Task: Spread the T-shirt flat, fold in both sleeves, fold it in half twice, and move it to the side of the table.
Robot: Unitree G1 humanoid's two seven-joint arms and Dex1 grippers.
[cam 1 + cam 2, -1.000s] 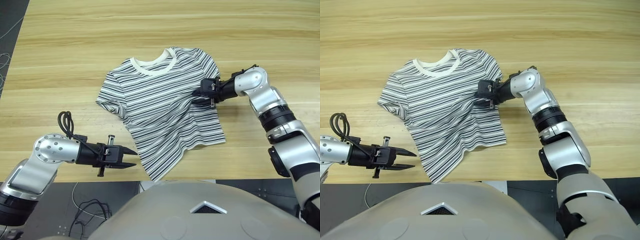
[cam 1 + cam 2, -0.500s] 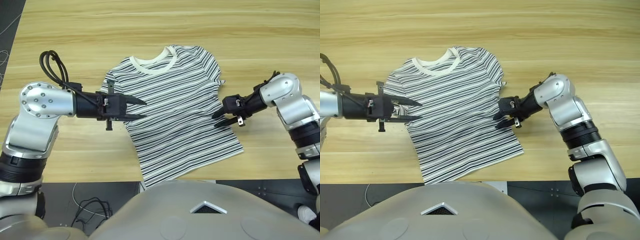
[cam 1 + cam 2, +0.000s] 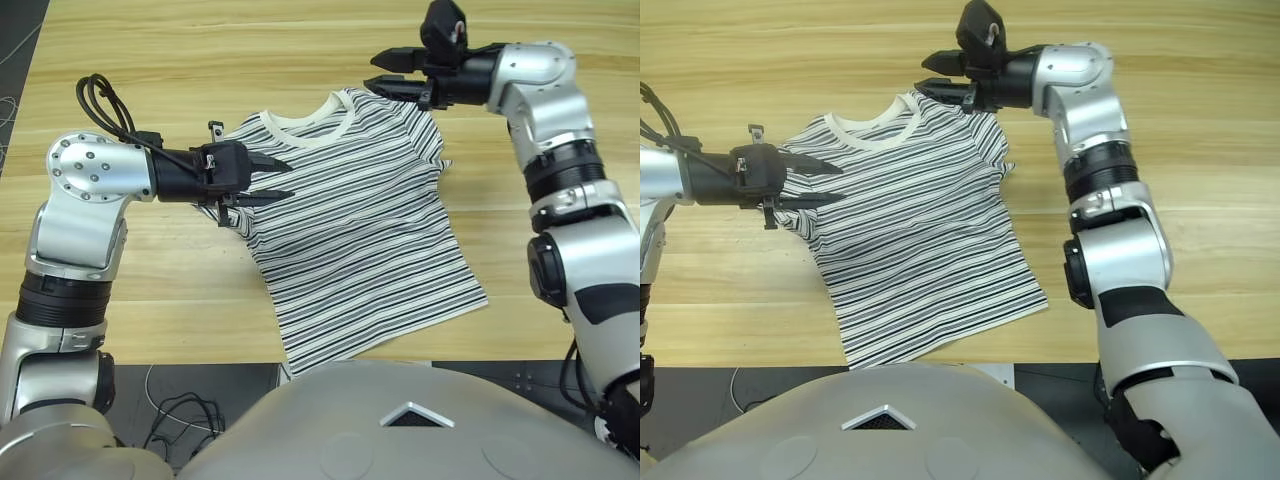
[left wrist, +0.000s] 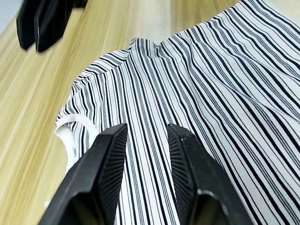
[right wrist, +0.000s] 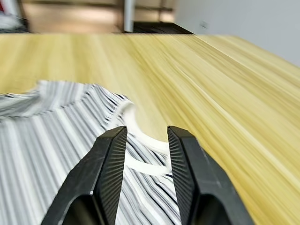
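Now, over on the left, the left gripper point(image 3: 289, 180) is seen poised just above the T-shirt point(image 3: 350, 230), over its left sleeve point(image 3: 238, 218), fingers parted and nothing caught between them. In the middle, the T-shirt is laid face up on the table point(image 3: 150, 60) but not square: the body is slanted, the collar point(image 3: 300, 132) is turned to the far side, and the hem point(image 3: 390, 332) is drawn close to the near edge. The right sleeve point(image 3: 432, 150) is bunched, not yet smoothed out. On the right, the right gripper point(image 3: 372, 71) is held at the shoulder beside the collar, its fingers likewise spread and empty; whether cloth is being touched cannot be told.

The spreading step is judged unfinished. Trouble could be caused here if the two pinches are taken unevenly: the slant would only be worsened by a lopsided pull. If both layers are not caught together, a ridge could be raised. And should the cloth be tugged nearward, the hem could be spilled over the table edge.
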